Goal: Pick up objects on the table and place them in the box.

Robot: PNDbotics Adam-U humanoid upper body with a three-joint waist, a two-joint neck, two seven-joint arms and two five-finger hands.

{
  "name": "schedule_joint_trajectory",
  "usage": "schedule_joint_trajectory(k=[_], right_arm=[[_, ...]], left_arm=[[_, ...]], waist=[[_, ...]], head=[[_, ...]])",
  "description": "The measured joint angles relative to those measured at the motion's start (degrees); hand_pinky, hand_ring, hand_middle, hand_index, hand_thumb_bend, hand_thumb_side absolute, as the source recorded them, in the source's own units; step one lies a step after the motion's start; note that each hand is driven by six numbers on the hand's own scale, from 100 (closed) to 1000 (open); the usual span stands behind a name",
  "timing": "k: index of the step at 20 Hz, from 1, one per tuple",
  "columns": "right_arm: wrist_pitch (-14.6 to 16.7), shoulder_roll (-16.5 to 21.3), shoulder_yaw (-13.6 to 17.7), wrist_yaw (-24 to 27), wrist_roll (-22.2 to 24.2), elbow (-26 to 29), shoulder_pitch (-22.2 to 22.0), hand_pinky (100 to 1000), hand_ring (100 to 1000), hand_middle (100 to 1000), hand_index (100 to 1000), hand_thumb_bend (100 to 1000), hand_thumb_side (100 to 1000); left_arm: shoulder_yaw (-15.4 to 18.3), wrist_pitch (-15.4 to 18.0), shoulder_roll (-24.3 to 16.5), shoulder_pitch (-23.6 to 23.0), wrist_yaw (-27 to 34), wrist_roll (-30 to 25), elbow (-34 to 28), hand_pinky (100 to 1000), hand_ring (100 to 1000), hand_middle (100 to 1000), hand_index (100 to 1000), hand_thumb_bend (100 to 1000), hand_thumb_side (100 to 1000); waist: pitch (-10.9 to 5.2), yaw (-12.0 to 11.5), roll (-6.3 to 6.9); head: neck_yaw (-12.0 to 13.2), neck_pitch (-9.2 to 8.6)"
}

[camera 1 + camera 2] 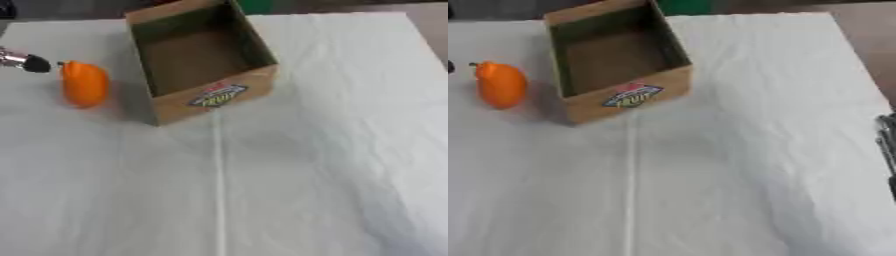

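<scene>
An orange, pepper-like fruit (85,83) with a small dark stem lies on the white cloth, just left of the cardboard box (213,96). The box stands open-topped with a colourful label on its near wall, and I see only its brown floor inside. A small silver and black part of my left hand (24,61) shows at the far left edge, close to the fruit's stem end and apart from it. My right hand (887,142) shows only at the right edge of the right eye view, its dark fingers straight and holding nothing.
The white cloth (306,165) covers the table, with a long crease running from the box toward me. The table's right edge and brown floor show at the upper right (872,35). A green thing (682,6) sits behind the box.
</scene>
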State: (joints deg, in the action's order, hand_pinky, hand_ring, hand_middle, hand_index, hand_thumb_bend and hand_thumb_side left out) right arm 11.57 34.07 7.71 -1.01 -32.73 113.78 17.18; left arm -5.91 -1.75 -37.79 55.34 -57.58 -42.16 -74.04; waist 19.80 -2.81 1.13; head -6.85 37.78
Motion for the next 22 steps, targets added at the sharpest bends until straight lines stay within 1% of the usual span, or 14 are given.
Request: schedule_joint_trajectory(k=[3, 4, 5, 6, 7, 8, 13, 14, 16, 19, 22], right_arm=[[0.0, 0.0, -0.1, 0.1, 0.1, 0.0, 0.0, 775, 798, 785, 846, 100, 1000], [-0.1, 0.0, -0.1, 0.1, 0.1, 0.0, 0.0, 776, 798, 784, 846, 100, 1000], [-0.1, 0.0, -0.2, 0.1, 0.2, 0.0, 0.1, 776, 798, 784, 846, 100, 1000], [-0.1, 0.0, -0.3, 0.2, 0.3, 0.0, 0.2, 776, 798, 783, 845, 100, 1000], [-0.1, 0.0, -0.3, 0.2, 0.3, 0.0, 0.2, 776, 798, 783, 845, 100, 1000], [-0.1, 0.0, -0.3, 0.3, 0.4, 0.0, 0.3, 777, 798, 782, 844, 100, 1000], [-0.2, 0.0, -0.3, 0.5, 0.4, 0.0, 0.3, 778, 798, 780, 843, 100, 1000], [-0.2, 0.0, -0.3, 0.5, 0.4, 0.0, 0.3, 778, 799, 780, 842, 100, 1000], [-0.3, -0.1, -0.3, 0.6, 0.4, 0.0, 0.3, 778, 798, 779, 841, 100, 1000], [-0.4, -0.2, -0.3, 0.6, 0.4, 0.0, 0.4, 778, 797, 777, 840, 100, 1000], [-0.5, -0.5, -0.3, 0.6, 0.4, 0.0, 0.5, 778, 797, 776, 840, 100, 1000]], left_arm=[[-1.0, 1.0, 1.1, 1.1, 0.0, -1.4, 1.9, 535, 763, 836, 1000, 1000, 773], [-1.1, 1.3, 1.7, 1.6, 0.0, -1.8, 2.5, 538, 767, 840, 1000, 1000, 717], [-1.3, 1.4, 2.2, 1.9, 0.1, -2.2, 3.2, 538, 767, 840, 1000, 1000, 717], [-1.4, 1.4, 2.8, 2.3, 0.2, -2.6, 4.0, 539, 762, 840, 1000, 1000, 661], [-1.4, 1.4, 3.5, 2.6, 0.6, -3.0, 4.9, 539, 762, 839, 1000, 1000, 656], [-1.4, 1.3, 4.1, 2.9, 1.4, -3.4, 5.8, 540, 751, 828, 1000, 1000, 629], [-1.4, 1.6, 6.1, 3.4, 5.9, -4.9, 8.3, 543, 751, 829, 999, 1000, 597], [-1.4, 1.7, 6.3, 3.5, 6.5, -5.0, 8.4, 542, 752, 834, 994, 969, 584], [-1.7, 2.0, 6.8, 3.7, 7.4, -5.4, 8.6, 539, 748, 832, 967, 958, 588], [-2.0, 2.5, 7.5, 4.0, 8.3, -5.9, 8.9, 530, 741, 824, 938, 914, 574], [-2.3, 2.6, 8.1, 4.1, 8.4, -6.3, 9.8, 520, 732, 811, 917, 866, 585]], waist=[[0.00, 0.0, -0.18], [0.00, 0.0, -0.19], [0.00, 0.0, -0.19], [0.00, 0.1, -0.18], [0.00, 0.1, -0.19], [0.00, 0.3, -0.19], [0.01, 0.5, -0.15], [0.01, 0.5, -0.09], [0.07, 0.6, 0.10], [0.35, 0.8, 0.17], [0.40, 1.0, 0.23]], head=[[0.2, -0.04], [0.3, -0.07], [0.4, -0.11], [0.4, -0.16], [0.5, -0.25], [0.6, -0.37], [0.9, -0.64], [0.9, -0.64], [1.0, -0.65], [1.2, -0.65], [1.3, -0.66]])
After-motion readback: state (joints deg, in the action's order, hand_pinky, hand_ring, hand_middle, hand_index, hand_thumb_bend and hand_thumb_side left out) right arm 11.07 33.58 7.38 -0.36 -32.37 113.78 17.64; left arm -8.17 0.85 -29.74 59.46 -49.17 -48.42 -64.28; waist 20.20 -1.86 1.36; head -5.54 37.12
